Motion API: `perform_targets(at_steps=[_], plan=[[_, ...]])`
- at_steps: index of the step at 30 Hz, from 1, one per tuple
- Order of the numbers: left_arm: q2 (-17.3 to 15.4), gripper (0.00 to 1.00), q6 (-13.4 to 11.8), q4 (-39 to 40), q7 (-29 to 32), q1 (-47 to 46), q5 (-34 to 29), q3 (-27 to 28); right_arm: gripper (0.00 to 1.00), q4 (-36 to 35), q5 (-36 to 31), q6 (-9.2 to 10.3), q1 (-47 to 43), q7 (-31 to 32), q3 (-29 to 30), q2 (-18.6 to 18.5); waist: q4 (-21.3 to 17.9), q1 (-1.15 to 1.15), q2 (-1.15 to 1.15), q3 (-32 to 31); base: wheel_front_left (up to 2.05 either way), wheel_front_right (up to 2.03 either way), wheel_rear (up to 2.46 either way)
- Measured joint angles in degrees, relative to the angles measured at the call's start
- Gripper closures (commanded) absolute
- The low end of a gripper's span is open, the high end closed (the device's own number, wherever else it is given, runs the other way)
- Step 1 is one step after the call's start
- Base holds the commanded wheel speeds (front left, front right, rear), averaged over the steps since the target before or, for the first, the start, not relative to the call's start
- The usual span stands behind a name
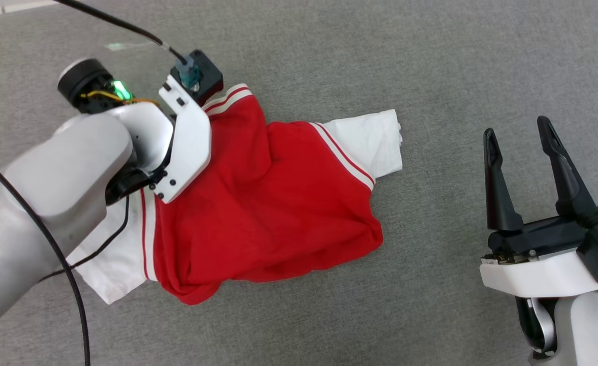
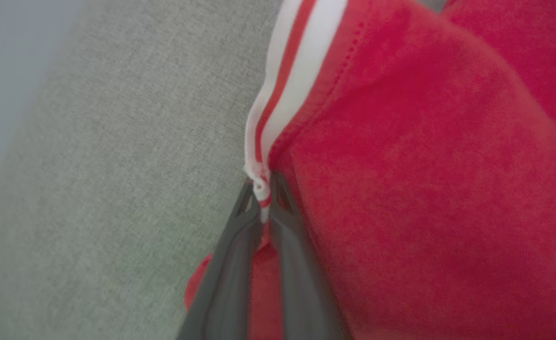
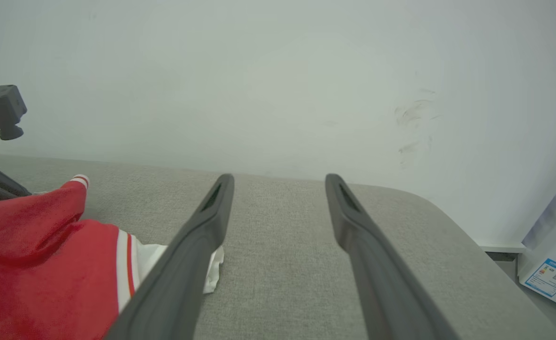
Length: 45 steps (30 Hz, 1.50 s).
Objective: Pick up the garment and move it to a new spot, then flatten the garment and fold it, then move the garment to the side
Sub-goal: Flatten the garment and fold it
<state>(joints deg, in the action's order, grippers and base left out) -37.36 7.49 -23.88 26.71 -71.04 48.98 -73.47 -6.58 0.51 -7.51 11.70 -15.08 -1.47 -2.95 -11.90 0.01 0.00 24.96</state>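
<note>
**Left.** Your left arm point(image 1: 75, 168) lies over the left part of the shirt point(image 1: 268, 203), and in the head view its wrist covers the fingers. In the left wrist view the left claw point(image 2: 262, 191) is pressed together on the shirt's red-and-white striped trim point(image 2: 287, 80). A bit of that trim is pinched between the two tips, and red cloth lies just to their right.

**Middle.** The shirt lies crumpled on the grey cloth surface point(image 1: 431, 66), left of centre. Its red body is bunched in broad folds. One white sleeve point(image 1: 121, 264) is at the near left, partly under the arm, and the other white sleeve point(image 1: 375, 140) is at the far right.

**Right.** Your right claw point(image 1: 517, 127) is well apart from the shirt. Its two fingers are spread with nothing between them, pointing towards the far side over bare surface. In the right wrist view a pale wall point(image 3: 278, 71) rises behind the surface's far edge.
</note>
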Motion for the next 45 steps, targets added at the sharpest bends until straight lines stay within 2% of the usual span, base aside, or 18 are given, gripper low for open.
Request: perform_targets(at_steps=[7, 8, 9, 12, 13, 15, 19, 22, 26, 30, 32, 34, 38, 42, 45], plan=[[0.71, 1.00, -0.01, -2.72, 1.12, 2.55, 0.75, 0.58, 0.00, 0.12, 0.10, 0.00, 0.20, 0.00, 0.04, 0.01, -0.75, -0.01, 0.00, 0.61, 0.00, 0.00, 0.00], [0.88, 0.85, 0.00, -3.49, -0.13, 2.60, 0.80, 0.54, 0.00, 0.16, 0.04, 0.00, 0.21, 0.00, 0.14, 0.00, -0.55, -0.01, 0.00, 0.42, 0.00, 0.00, 0.00], [1.00, 0.00, 0.00, -4.12, -1.74, 2.59, 0.77, 0.43, 0.00, 0.22, -0.05, 0.00, 0.21, 0.00, 0.15, 0.00, -0.34, 0.00, 0.00, 0.17, 0.00, 0.00, 0.00], [1.19, 0.00, 0.01, -6.24, -10.31, 2.49, -0.92, 0.63, 0.00, 0.09, -0.88, 0.00, 0.30, 0.00, 0.02, 0.01, 0.38, -0.01, 0.00, -1.07, 0.00, 0.00, 0.00], [0.40, 0.00, -1.91, -7.38, -21.45, 2.33, -3.02, 3.43, 0.00, -0.48, -2.45, 0.00, 1.25, 0.00, -0.53, 0.03, 0.85, -0.01, 0.00, -2.94, 0.00, 0.00, 0.00], [-0.01, 0.00, -3.94, -7.32, -27.35, 3.28, -3.52, 4.88, 0.00, -0.69, -3.88, 0.00, 1.42, 0.00, -0.09, 0.02, 1.36, -0.01, 0.00, -4.35, 0.00, 0.00, 0.00], [-1.35, 0.00, -9.90, -4.87, -36.88, 8.04, -2.09, 8.81, 0.00, -1.23, -6.42, 0.00, 4.02, -0.01, -0.36, -1.00, 2.91, -0.01, 0.00, -7.16, 0.00, 0.00, 0.00], [-2.97, 0.00, -15.35, -1.27, -40.24, 12.62, -0.53, 11.91, 0.00, -1.20, -6.91, 0.00, 6.12, 0.00, -1.63, -4.21, 4.52, -0.01, 0.00, -8.90, 0.00, 0.00, 0.00], [-6.10, 0.00, -23.63, 6.28, -41.61, 20.00, -0.27, 18.09, 0.00, -1.09, -6.98, 0.00, 11.29, -0.01, -4.17, -8.75, 6.47, -0.01, 0.00, -10.82, 0.00, 0.00, 0.00], [-7.44, 0.00, -31.29, 16.92, -41.62, 30.12, -3.72, 26.92, 0.00, 5.49, -5.12, 0.00, 14.97, 0.57, -9.10, -14.24, 8.11, -0.01, 0.00, -12.49, 0.00, 0.00, 0.00], [-7.25, 0.00, -34.46, 21.37, -41.62, 35.98, -5.76, 31.03, 0.00, 8.76, -2.25, 0.00, 17.55, 4.07, -12.67, -17.06, 8.94, -0.01, 0.00, -13.26, 0.00, 0.00, 0.00], [-6.55, 0.00, -37.22, 24.83, -41.63, 41.53, -7.87, 35.51, 0.00, 11.57, 1.82, -0.01, 20.19, 10.34, -17.14, -19.83, 9.84, -0.01, 0.00, -13.91, 0.00, 0.00, 0.00], [-3.30, 0.00, -40.77, 30.11, -41.64, 50.59, -13.33, 42.30, 0.00, 13.58, 11.39, 0.00, 25.60, 22.09, -26.57, -26.53, 11.71, -0.02, 0.00, -14.75, 0.00, 0.00, 0.00], [1.20, 0.00, -41.79, 32.56, -41.76, 58.06, -18.30, 47.87, 0.00, 12.78, 25.14, -0.01, 29.64, 35.00, -38.33, -32.90, 13.34, -0.01, 0.00, -14.84, 0.00, 0.00, 0.00], [4.67, 0.00, -41.25, 33.52, -41.78, 62.26, -21.65, 51.09, 0.00, 10.65, 35.05, -0.01, 33.23, 44.54, -46.44, -37.39, 14.33, -0.01, 0.00, -14.53, 0.00, 0.00, 0.00]])
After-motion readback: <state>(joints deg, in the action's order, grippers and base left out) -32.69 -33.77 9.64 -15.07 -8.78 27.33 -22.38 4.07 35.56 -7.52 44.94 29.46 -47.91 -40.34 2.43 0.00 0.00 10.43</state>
